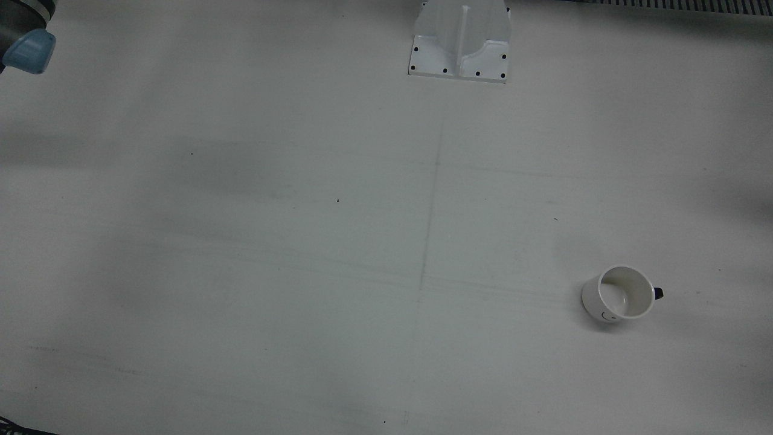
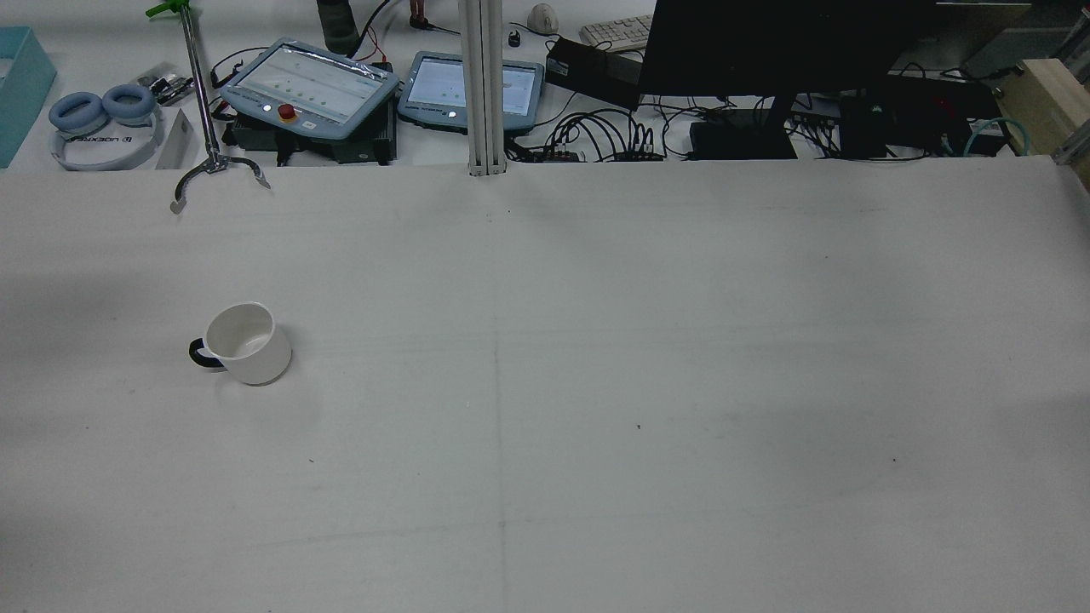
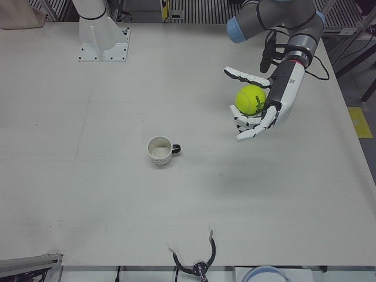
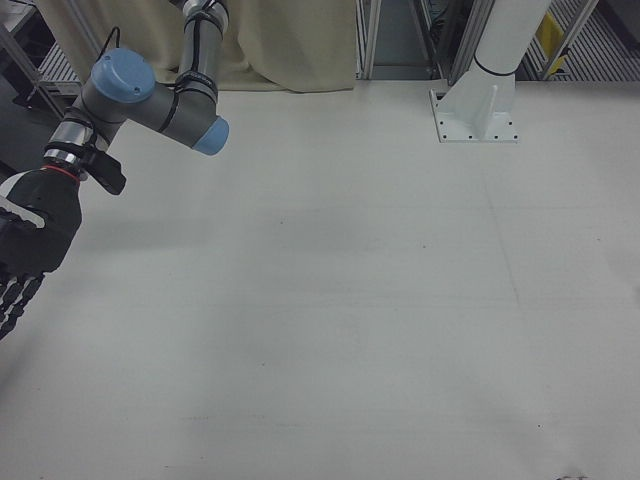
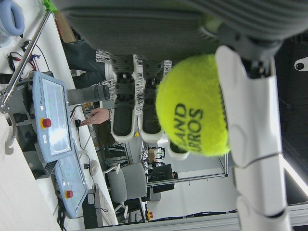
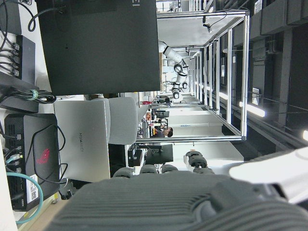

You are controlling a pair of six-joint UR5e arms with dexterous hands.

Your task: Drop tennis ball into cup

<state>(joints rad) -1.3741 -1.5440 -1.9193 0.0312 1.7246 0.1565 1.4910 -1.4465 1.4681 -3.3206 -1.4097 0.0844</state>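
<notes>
**Now: ball cradled in your left hand, cup standing apart**

Right now your left hand's fingers (image 3: 249, 128) curl around the tennis ball (image 3: 251, 99), with the thumb arched over its top; in the left hand view the yellow felt ball (image 5: 192, 106) sits pressed against a white finger (image 5: 250, 139) at the right of the frame. The left hand (image 3: 258, 108) hangs above the table in the upper right of the left-front view, palm turned toward the frame's left, forearm rising to the grey-and-blue arm (image 3: 276, 17) at the top edge.

Your right hand (image 4: 25, 245) shows at the far left edge of the right-front view, black-backed, dark fingers pointing down and cut by the frame; whether they are spread or closed you cannot tell.

The cup (image 3: 160, 150) stands upright in the middle left of the left-front view, well apart from the ball, handle toward the frame's right. It is white and smooth, with a dark handle (image 2: 200, 353). Bare white tabletop (image 1: 302, 241) lies open all around it, and the table's edges are far from the cup.
</notes>
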